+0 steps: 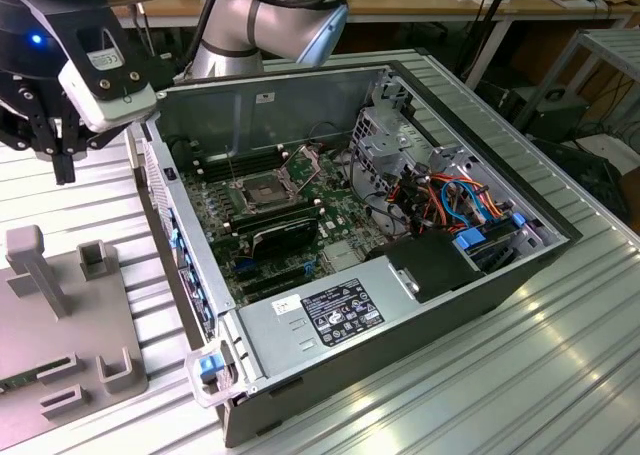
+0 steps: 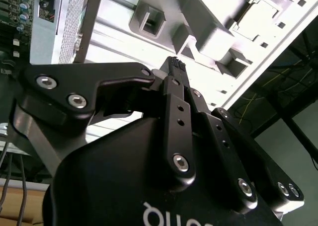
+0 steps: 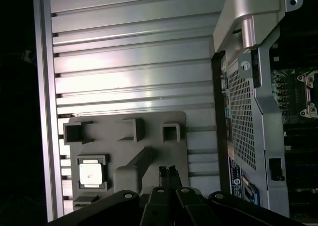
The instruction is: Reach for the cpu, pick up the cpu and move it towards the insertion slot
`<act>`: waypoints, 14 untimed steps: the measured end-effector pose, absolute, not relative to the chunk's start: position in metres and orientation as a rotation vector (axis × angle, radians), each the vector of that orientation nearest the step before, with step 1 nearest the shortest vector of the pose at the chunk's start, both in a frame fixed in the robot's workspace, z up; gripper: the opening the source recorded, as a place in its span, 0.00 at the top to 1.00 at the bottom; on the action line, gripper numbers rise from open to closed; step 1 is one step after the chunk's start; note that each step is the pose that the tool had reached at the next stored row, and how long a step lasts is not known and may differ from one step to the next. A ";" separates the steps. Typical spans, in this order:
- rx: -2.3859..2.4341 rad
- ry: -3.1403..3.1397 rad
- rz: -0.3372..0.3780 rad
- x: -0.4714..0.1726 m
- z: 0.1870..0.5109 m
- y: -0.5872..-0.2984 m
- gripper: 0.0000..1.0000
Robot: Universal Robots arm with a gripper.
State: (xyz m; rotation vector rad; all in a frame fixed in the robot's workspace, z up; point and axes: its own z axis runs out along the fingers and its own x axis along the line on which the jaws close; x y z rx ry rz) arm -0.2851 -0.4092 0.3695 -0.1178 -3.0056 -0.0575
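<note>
pincer (image 1: 63, 163) hovers near grey fixture (image 1: 35, 340) | insertion slot (image 1: 262, 190) inside open case (image 1: 250, 100)

Even, bright light falls from above in the exterior view. The ribbed aluminium surface (image 1: 520, 375) carries soft pale streaks of sheen, and the open grey metal computer case (image 1: 250, 100) holds shade along its inner walls. The first wrist view is dimmer and harsher: a white glare band crosses the surface's ribs, the small square tan-gold cpu (image 3: 92, 174) washes out nearly white, and the black hand (image 3: 166, 172) sits in shadow. In the second wrist view the hand looms dark and soft against the overbright surface.
</note>
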 end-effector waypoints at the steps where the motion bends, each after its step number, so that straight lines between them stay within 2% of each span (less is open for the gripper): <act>1: -0.118 -3.006 -0.057 -0.287 0.369 -0.410 0.89; 14: -0.113 -3.063 -0.063 -0.318 0.368 -0.415 0.89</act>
